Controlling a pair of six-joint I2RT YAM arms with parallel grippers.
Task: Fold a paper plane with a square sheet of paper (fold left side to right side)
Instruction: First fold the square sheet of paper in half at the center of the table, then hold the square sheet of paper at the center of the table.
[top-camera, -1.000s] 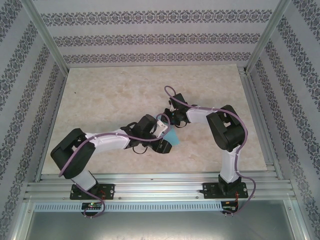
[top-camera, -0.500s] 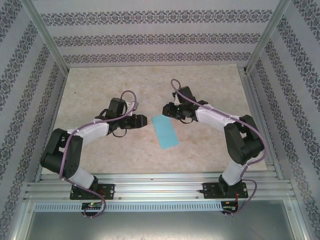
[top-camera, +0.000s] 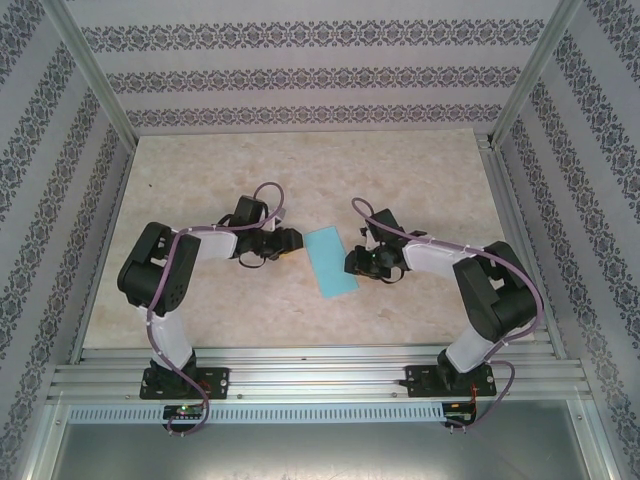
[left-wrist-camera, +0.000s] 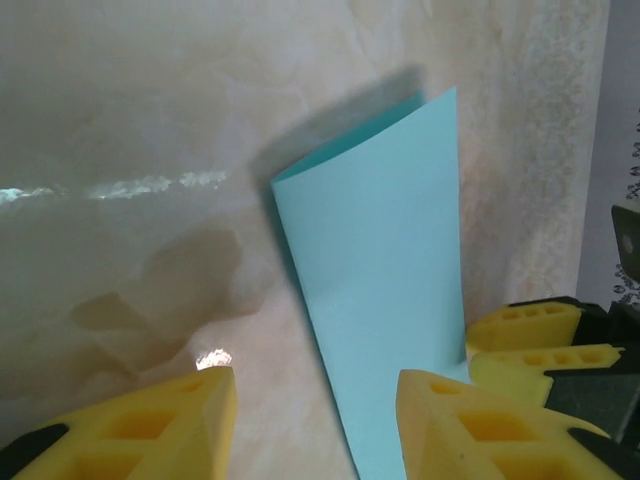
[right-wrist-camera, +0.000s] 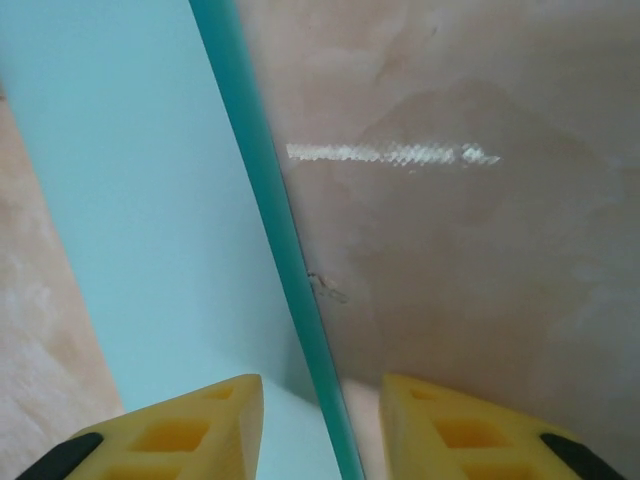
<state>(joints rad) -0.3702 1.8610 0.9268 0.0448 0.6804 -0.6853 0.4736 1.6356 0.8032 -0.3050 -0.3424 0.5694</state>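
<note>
Paper first: the square sheet of paper (top-camera: 331, 260) lies on the table (top-camera: 200, 180) near the ctr of the top view, a bit below the middle. It is a narrow rectangle, tilted w/ its far end to the upper left. So the fold of left side to right side looks made, I judge, but not pressed flat. In the left wrist view the far end, upper middle of the frame, gapes a little and throws a shadow. In the right wrist view the edge of the upper layer stands off as a dark teal stripe.

The left gripper (top-camera: 290, 241) is just beside the sheet on its left in the top view. Its yellow fingers (left-wrist-camera: 150, 420) are spread at the bottom of the wrist frame, nothing pinched. The right gripper (top-camera: 352, 263) is just beside the right long side, its fingers (right-wrist-camera: 470, 430) also apart. The raised edge runs into the gap btw them, but there is no grip on it.

Step in hand, in my opinion: finishing fold no. 1, i.e. the crease. The next move probably needs one gripper to hold the sheet down and the other to press along the folded side. Thin paper may slide or spring open if pushed from one side only
</note>
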